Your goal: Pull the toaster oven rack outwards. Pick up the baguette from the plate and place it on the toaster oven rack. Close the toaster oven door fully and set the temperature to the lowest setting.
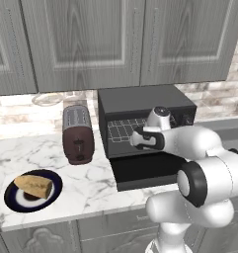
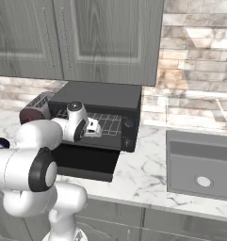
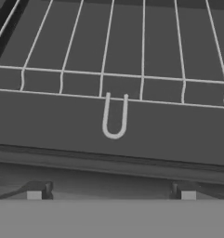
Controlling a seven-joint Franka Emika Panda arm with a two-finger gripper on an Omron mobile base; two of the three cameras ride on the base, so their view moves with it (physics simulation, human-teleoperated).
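Note:
The black toaster oven (image 1: pixel 140 101) (image 2: pixel 101 96) stands on the counter with its door (image 1: pixel 146 170) (image 2: pixel 85 163) folded down flat in front. Inside lies the silver wire rack (image 1: pixel 121 129) (image 2: pixel 109 123) (image 3: pixel 108 56), and its small front loop (image 3: pixel 115 118) hangs just ahead of my hand. My gripper (image 1: pixel 134 138) (image 2: pixel 95 128) (image 3: pixel 111 195) hovers over the door at the oven mouth, open, its fingertips (image 3: pixel 34 195) spread wide below the loop and holding nothing. At the counter's left, the golden baguette (image 1: pixel 34 185) rests on the dark navy plate (image 1: pixel 14 202).
A maroon-and-silver slot toaster (image 1: pixel 77 133) (image 2: pixel 35 109) stands left of the oven. The oven's control strip with knobs (image 2: pixel 129 129) is on its right side. A grey sink (image 2: pixel 199 162) is set into the counter to the right. Grey cabinets hang above.

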